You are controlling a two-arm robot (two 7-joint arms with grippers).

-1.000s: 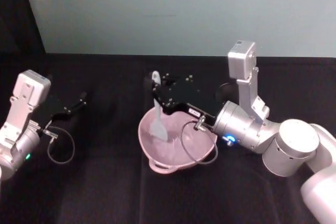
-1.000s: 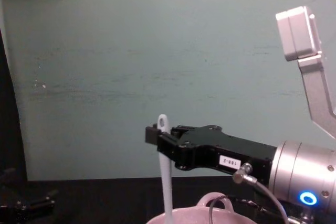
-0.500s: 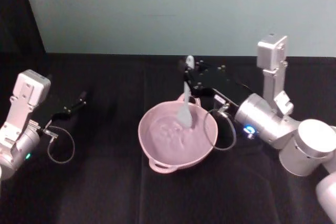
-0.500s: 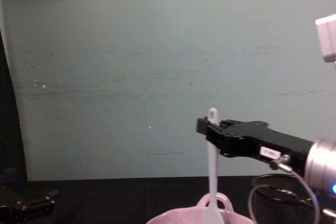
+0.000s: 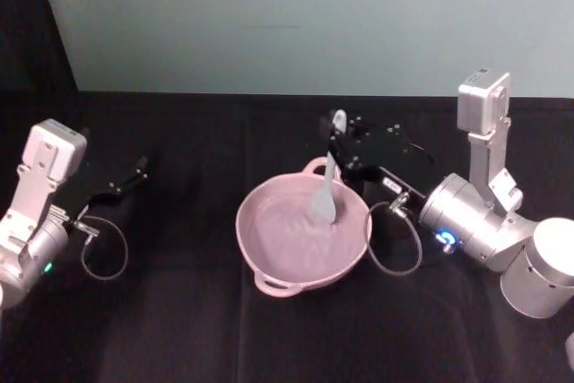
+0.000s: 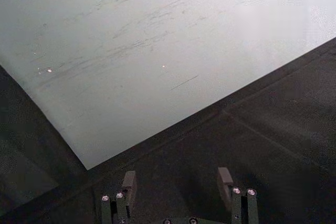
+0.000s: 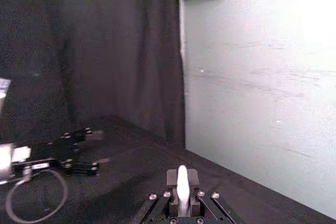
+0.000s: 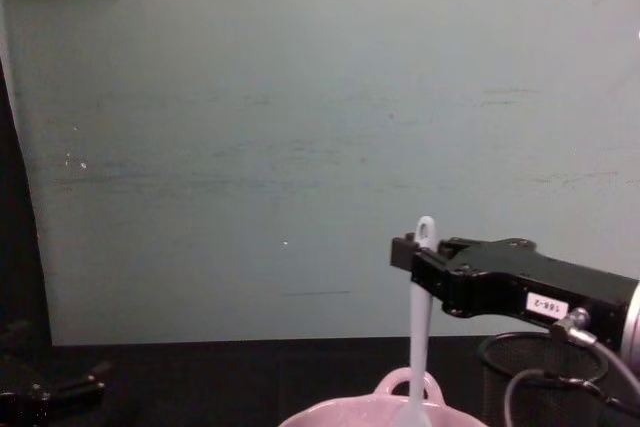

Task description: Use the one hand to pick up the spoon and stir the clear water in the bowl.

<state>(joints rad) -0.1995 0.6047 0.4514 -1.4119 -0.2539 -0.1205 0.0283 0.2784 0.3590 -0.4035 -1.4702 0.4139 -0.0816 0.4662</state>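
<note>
Right gripper (image 5: pixel 337 143) had swung from over the bowl's left half a second ago to its far right rim, carrying the spoon (image 5: pixel 326 187) along. Bowl (image 5: pixel 249 238) itself hadn't shifted on the black table (image 5: pixel 179 329).

Right gripper was clamped narrow on the spoon's upper handle, just under the loop hole. Right wrist view confirmed it: handle end (image 7: pixel 181 181) stuck up between the two jaws, pinched on both sides. Spoon hung close to upright, slightly tilted, with the blade down inside the bowl on the right side, near the arched loop handle. I couldn't tell whether the blade touched the bottom.

Chest view: right gripper (image 8: pixel 408 253) came in from the right edge, spoon (image 8: pixel 419 332) dropped straight from it to behind the bowl's rim (image 8: pixel 340 413). Black wire-mesh cup (image 8: pixel 520 367) stood just right of the bowl, below the gripper body.

Left gripper (image 5: pixel 134 173) sat parked well to the left, low over the table, apart from the bowl. Left wrist view showed its fingers (image 6: pixel 128 181) spread wide with nothing between them.
</note>
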